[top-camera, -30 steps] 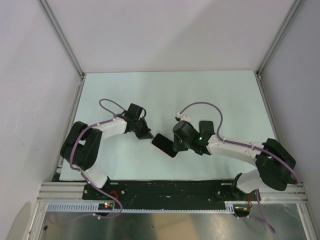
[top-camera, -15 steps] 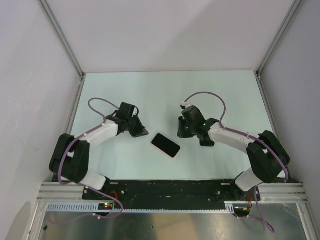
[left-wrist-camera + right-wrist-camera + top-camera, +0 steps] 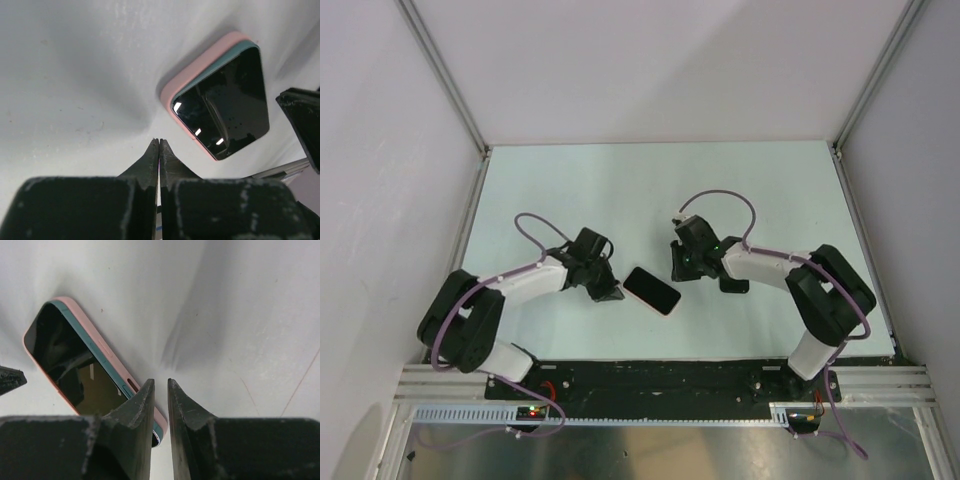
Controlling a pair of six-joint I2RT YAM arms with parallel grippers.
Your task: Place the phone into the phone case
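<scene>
Located the phone (image 3: 651, 290) flat on the table (image 3: 620, 190), dark screen up, toward the near edge and between the two arms. Found it sitting inside the pink phone case (image 3: 200, 62), with a teal side edge of the handset showing just above the pink rim along one long side. Could not establish from either wrist view whether it is pressed home at every corner.

Checked the left gripper (image 3: 610, 293). Recorded as closed, fingertips pressed together with no gap and nothing held. Placed it low over the table, just beside the left end of the phone and apart from it. Confirmed in the left wrist view, with a strip of bare table between the tips (image 3: 159, 145) and the nearest corner of the case, and the phone (image 3: 222, 107) ahead and to the right of them.

Checked the right gripper (image 3: 678, 268). Recorded as all but closed, with only a thin slit between the fingers and nothing in it. Placed it at the far side of the phone, toward its right end. Noted in the right wrist view the tips (image 3: 160, 385) coming down right at the long edge of the phone case (image 3: 107, 356), one finger overlapping the pink rim. Could not tell whether touching or just clear of it.

Noted a dark finger of the opposite gripper at the edge of each wrist view, close to the case.
</scene>
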